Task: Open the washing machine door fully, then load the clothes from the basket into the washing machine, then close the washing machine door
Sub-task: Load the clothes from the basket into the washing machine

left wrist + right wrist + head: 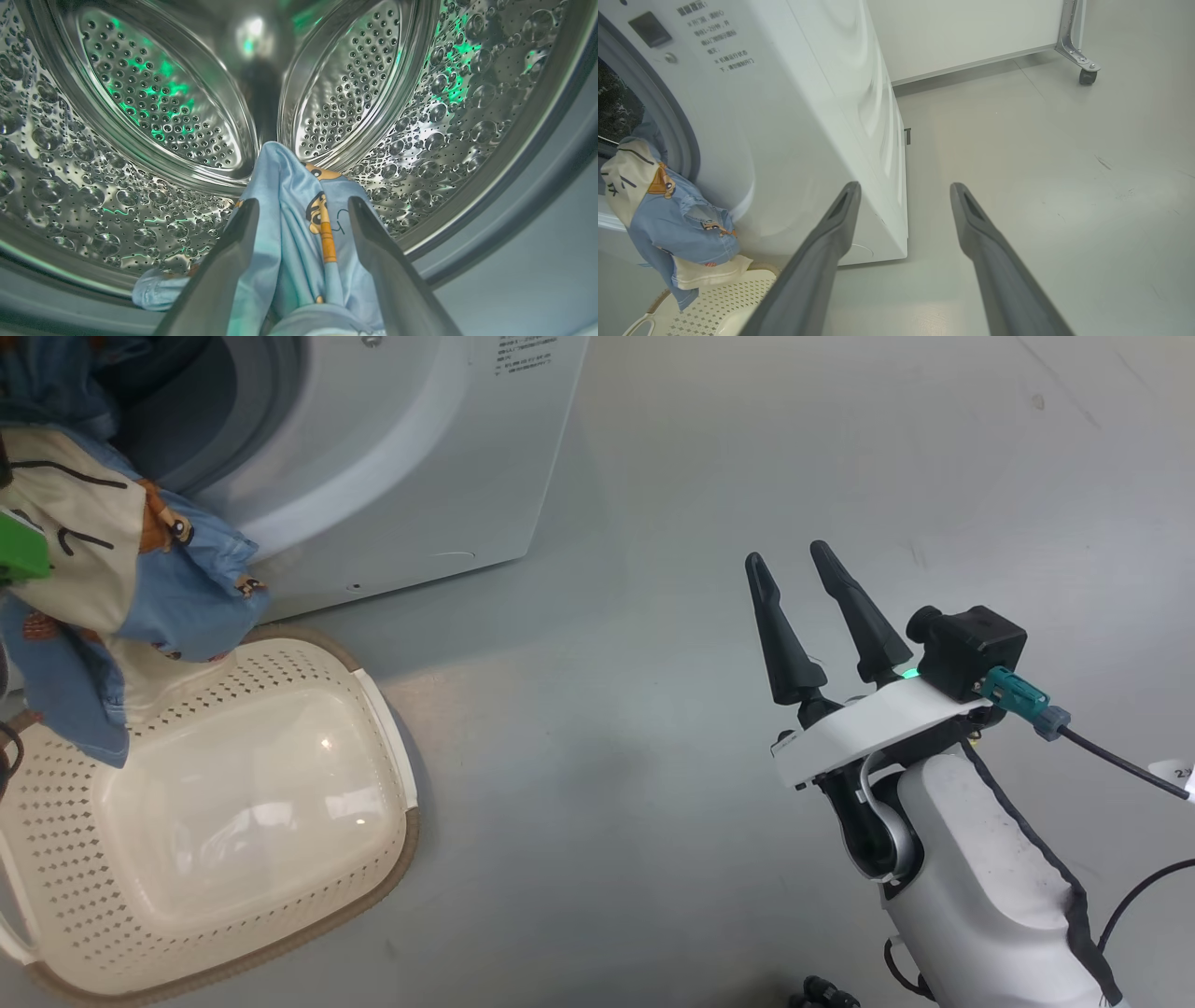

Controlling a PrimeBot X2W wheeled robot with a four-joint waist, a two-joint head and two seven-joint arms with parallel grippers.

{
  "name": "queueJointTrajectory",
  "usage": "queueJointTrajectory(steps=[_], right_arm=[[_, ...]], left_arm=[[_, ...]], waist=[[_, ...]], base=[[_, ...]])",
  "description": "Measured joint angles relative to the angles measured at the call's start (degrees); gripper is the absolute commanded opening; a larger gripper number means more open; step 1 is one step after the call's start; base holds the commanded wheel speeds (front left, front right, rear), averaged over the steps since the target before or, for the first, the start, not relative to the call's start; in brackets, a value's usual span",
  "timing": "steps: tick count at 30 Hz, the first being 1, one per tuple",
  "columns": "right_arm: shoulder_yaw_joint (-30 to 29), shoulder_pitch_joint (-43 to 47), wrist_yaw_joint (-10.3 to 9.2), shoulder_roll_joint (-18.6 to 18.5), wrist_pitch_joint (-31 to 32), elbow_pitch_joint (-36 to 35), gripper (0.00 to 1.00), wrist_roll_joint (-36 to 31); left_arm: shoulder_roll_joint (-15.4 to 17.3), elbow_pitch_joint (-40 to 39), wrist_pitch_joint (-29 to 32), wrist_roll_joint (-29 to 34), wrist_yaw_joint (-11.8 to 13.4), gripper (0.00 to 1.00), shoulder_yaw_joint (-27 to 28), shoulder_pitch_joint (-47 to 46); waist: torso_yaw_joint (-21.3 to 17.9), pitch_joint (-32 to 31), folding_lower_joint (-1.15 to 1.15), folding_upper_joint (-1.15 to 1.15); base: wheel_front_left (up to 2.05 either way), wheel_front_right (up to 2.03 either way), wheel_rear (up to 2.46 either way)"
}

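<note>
Left wrist view: your left gripper [303, 205], fingers spread, clothes [299, 242] loose between them in the washing machine [140, 93]; a tail hangs over the basket [397, 845]. Push deeper before withdrawing. Right gripper [787, 553] spread.

White forearm [980, 859], black camera block [971, 649] (teal plug [1013, 691], black cable [1111, 761]), right gripper [787, 554] with tapered dark fingers [782, 639].

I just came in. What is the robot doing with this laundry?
The robot is loading clothes into the washing machine. Its left gripper points into the drum with jaws open, blue fabric lying between them. Part of the clothes hangs out of the opening, over the basket, which looks otherwise empty. The right gripper hovers open above the floor.
</note>
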Motion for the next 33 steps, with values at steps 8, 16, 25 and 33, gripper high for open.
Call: queueJointTrajectory(steps=[8, 16, 25, 33], right_arm=[[-0.43, 0.01, 0.00, -0.04, 0.01, -0.15, 1.00, -0.02], [-0.46, -0.02, 0.00, -0.04, 0.00, -1.07, 1.00, -0.19], [-1.27, -0.01, 0.00, -0.35, 0.00, -1.38, 1.00, -0.60], [-1.85, -0.01, 0.00, -0.60, 0.01, -1.69, 1.00, -1.07]], left_arm=[[-0.10, -4.70, -0.42, -2.12, -0.24, 1.00, 1.03, 6.14], [0.38, -12.43, -0.42, -3.04, -0.24, 1.00, 6.37, 12.98], [0.08, -18.66, -0.42, -3.07, -0.24, 1.00, 10.01, 23.12], [-1.49, -24.05, -0.42, -3.23, -0.25, 1.00, 12.21, 29.91]], waist=[[2.01, -1.21, 0.00, 0.00], [3.06, -1.81, 0.00, 0.00], [4.05, -2.43, 0.00, 0.00], [5.00, -2.82, 0.00, 0.00]], base=[[0.00, 0.00, 0.00], [0.00, 0.00, 0.00], [0.00, 0.00, 0.00], [0.00, 0.00, 0.00]])
